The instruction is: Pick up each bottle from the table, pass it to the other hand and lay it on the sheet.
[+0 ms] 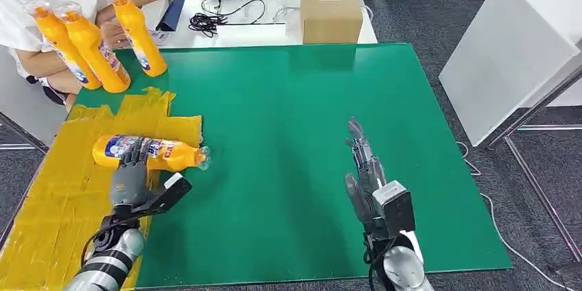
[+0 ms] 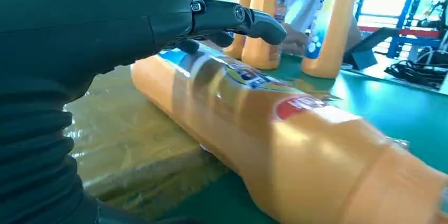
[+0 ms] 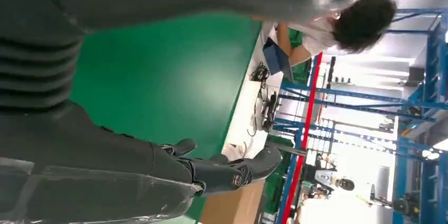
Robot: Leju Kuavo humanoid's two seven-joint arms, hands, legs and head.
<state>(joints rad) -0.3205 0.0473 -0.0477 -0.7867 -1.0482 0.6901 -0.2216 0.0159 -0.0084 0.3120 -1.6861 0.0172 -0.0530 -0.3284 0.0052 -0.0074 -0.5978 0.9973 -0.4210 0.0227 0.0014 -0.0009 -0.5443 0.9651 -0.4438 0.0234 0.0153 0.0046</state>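
Note:
An orange bottle (image 1: 154, 152) with a blue and white label lies on its side on the yellow sheet (image 1: 62, 195), its clear cap end reaching over the green mat. In the left wrist view the same bottle (image 2: 296, 145) rests on the sheet (image 2: 132, 139). My left hand (image 1: 130, 174) is right behind it, fingers (image 2: 232, 18) stretched flat over its top and the thumb held off to the side. My right hand (image 1: 367, 174) hovers open over the green mat (image 1: 288, 140), fingers (image 3: 232, 168) straight, holding nothing. Three more orange bottles (image 1: 92, 47) stand upright at the far left.
A person in a white shirt (image 1: 41, 3) sits at the far left corner, with a hand behind the standing bottles. Behind the mat, a white table carries a cardboard box (image 1: 331, 13), black cables (image 1: 209, 22) and a controller. A white panel (image 1: 511, 51) stands to the right.

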